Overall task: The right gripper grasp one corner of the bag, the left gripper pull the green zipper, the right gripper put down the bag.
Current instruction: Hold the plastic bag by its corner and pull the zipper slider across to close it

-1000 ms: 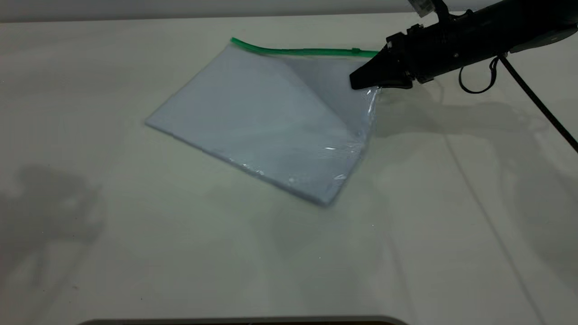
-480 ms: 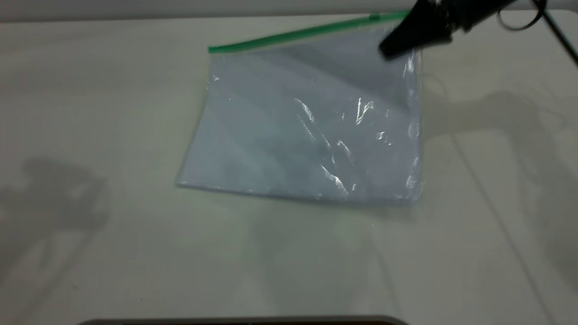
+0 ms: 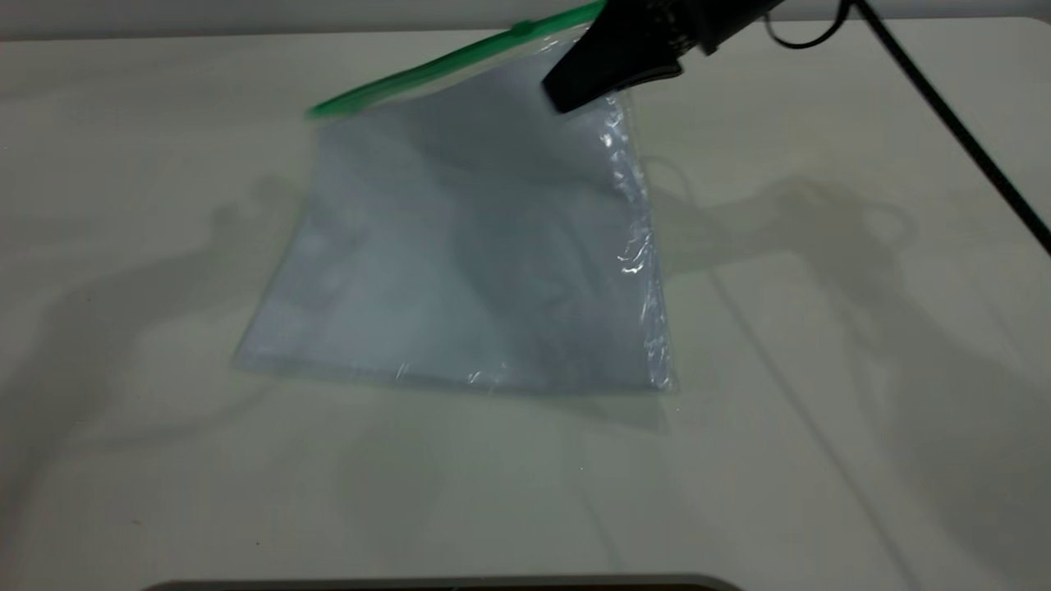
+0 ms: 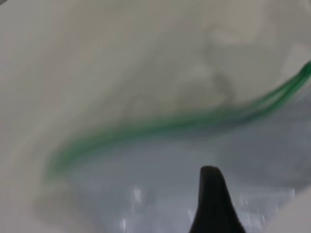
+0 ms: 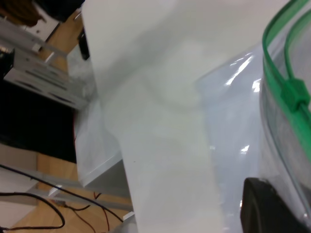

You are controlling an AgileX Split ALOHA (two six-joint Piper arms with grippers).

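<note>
The table (image 3: 821,451) is wide and pale, with soft shadows of the arms on it. The bag (image 3: 460,263) hangs in the middle of the exterior view — its top right corner (image 3: 595,49) is lifted high, and its lower edge rests on the table. Nothing shows inside the clear, crinkly plastic.

The right gripper (image 3: 575,94) comes in from the upper right, with a black cable behind it. Its jaws are closed on the bag at that lifted corner, where the green strip ends.

The green zipper (image 3: 427,70) runs along the top edge and slopes down to the left. Its small slider tab (image 3: 520,27) sits near the right gripper, just beside the held corner.

The left gripper (image 4: 214,204) is seen only in its own wrist view — one dark finger near the bag, below the green strip. Whether its jaws are open or closed, I cannot tell.
</note>
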